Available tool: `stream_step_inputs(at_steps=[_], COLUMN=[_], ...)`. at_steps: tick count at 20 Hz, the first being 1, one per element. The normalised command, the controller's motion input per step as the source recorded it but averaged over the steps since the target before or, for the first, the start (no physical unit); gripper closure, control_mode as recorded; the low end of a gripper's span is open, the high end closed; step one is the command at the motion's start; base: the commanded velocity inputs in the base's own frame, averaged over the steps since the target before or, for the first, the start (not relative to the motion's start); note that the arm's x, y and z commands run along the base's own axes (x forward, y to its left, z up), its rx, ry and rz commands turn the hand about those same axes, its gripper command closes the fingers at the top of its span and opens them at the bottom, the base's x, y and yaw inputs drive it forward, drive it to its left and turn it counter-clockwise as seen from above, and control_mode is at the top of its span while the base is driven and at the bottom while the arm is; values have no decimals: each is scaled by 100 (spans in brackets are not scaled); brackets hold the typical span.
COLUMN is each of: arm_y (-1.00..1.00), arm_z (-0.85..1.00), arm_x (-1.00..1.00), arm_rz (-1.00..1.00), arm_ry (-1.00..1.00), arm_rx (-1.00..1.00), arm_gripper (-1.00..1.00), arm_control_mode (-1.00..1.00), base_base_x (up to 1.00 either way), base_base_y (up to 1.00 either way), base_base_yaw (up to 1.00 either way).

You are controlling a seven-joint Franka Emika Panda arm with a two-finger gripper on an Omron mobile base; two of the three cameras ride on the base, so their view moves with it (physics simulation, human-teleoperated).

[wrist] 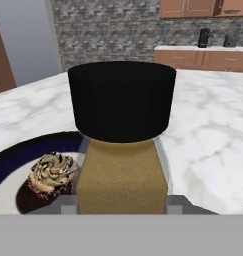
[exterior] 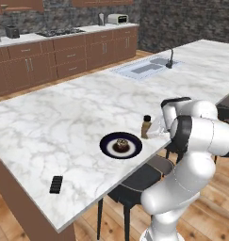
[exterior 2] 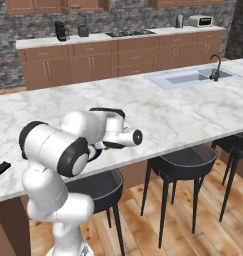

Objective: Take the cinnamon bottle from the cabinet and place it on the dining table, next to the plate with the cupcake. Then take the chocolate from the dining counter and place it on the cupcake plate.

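The cinnamon bottle (exterior: 146, 126), tan with a black cap, stands upright on the white marble dining table (exterior: 64, 117), just right of the dark plate (exterior: 106, 146) holding the cupcake (exterior: 121, 144). My gripper (exterior: 153, 128) reaches in from the right and is shut on the bottle. In the hand view the bottle (wrist: 122, 165) stands between the grey fingers (wrist: 68, 204), with the cupcake (wrist: 50, 175) and plate (wrist: 23, 150) to its left. The black chocolate (exterior: 56, 184) lies near the table's front edge, left of the plate, and shows as the chocolate (exterior 2: 0, 168) at the far left.
Black stools (exterior: 134, 181) stand under the table's near edge, with more stools (exterior 2: 185, 160) to the right. A sink with faucet (exterior: 146, 68) is set in the far end of the slab. Brown cabinets and drawer units (exterior 2: 93, 60) line the back wall.
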Motion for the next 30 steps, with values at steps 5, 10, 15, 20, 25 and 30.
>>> stream_step_inputs(at_steps=[5,10,15,20,25,30], arm_y=[0,0,0,0,0,0], arm_z=[-10,-16,-27,-24,-15,-16], arm_x=[32,27,13,16,20,24], arm_rz=[0,0,0,0,0,0], arm_ry=[0,0,0,-2,-4,0], arm_rx=[0,0,0,0,0,0], arm_gripper=[100,100,100,100,100,100], arm_control_mode=[-100,-100,-100,-100,-100,-100], base_base_x=[0,0,0,0,0,0], base_base_y=[0,0,0,0,0,0], base_base_yaw=[0,0,0,0,0,0])
